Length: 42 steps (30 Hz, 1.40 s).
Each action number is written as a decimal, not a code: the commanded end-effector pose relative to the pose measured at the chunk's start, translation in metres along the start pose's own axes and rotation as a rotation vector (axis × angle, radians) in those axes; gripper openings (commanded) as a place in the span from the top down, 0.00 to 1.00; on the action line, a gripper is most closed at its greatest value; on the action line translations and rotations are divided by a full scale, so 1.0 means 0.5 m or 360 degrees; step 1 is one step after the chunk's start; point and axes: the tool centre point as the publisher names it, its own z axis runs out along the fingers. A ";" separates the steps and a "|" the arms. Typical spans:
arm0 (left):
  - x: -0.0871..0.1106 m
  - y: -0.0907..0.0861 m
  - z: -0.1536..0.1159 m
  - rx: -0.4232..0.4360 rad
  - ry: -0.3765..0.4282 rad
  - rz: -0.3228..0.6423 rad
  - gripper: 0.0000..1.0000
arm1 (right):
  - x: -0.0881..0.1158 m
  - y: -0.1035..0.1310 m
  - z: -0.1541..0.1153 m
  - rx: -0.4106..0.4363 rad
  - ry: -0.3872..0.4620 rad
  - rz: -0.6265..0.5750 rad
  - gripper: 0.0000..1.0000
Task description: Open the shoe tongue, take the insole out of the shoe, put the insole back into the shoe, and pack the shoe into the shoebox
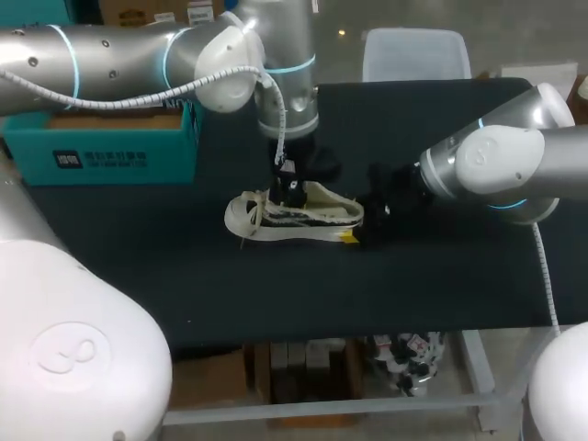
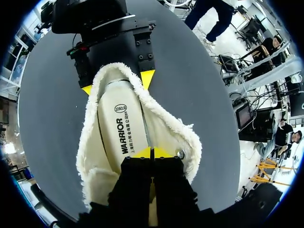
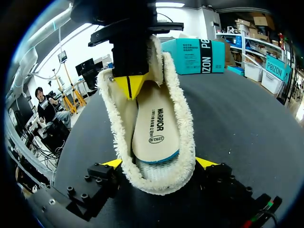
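Cream fleece-lined shoe (image 1: 294,219) lies mid black table (image 1: 184,276). Heel clamped by wide right gripper (image 3: 159,163); left gripper (image 2: 152,153) tips pinched together at off-white flat insole (image 2: 121,137) front. Insole likely light, floppy: grip its edge, peel slowly.

Shoe (image 1: 294,219) sat roughly mid-table (image 1: 276,294), toe toward my left, heel toward my right. The insole (image 2: 121,133) lay inside it. Left gripper (image 1: 289,188) was straight above the shoe, with its tips down at the tongue end of the opening. Right gripper (image 1: 363,230) was at the heel end, one finger touching each side of the heel. Shoebox (image 1: 110,152) was at the back left, well apart from the shoe.
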 end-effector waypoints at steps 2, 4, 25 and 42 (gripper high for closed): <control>-0.012 -0.015 0.014 -0.0030 0.0038 -0.0035 1.00 | -0.005 -0.013 0.005 -0.0002 0.0004 0.0001 1.00; -0.009 -0.016 0.017 -0.0027 0.0042 -0.0036 1.00 | -0.005 -0.013 0.005 -0.0002 0.0004 0.0001 1.00; 0.013 -0.008 0.099 -0.0124 0.0024 -0.0163 1.00 | -0.005 -0.013 0.005 -0.0002 0.0004 0.0001 1.00; 0.012 0.002 0.141 -0.0169 -0.0156 -0.0226 0.90 | -0.005 -0.013 0.005 -0.0002 0.0004 0.0001 1.00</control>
